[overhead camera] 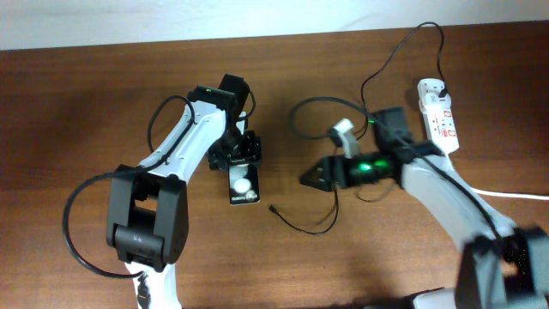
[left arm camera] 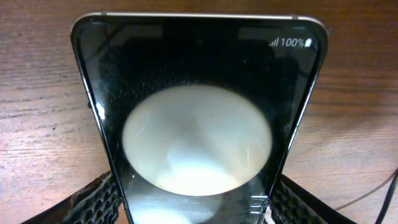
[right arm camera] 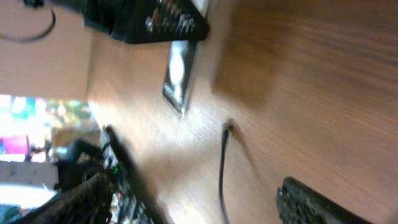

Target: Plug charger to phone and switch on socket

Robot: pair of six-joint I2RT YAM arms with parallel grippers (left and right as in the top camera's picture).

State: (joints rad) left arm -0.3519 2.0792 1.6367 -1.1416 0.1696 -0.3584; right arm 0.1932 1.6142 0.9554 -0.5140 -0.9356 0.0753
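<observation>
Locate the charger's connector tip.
Overhead, near centre: the connector tip lies free between the phone, to its left, and the right gripper, touching neither.

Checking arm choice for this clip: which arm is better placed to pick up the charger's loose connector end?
Right. The left gripper is clamped on the phone, so it is occupied. The right gripper is open, and the charger tip lies free on the table just ahead of its fingers.

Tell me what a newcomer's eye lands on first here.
The phone fills the left wrist view, its screen glowing and reading 100%, held by the left gripper. In the overhead view the charger lies with its free tip loose beside the phone, not plugged in.
</observation>
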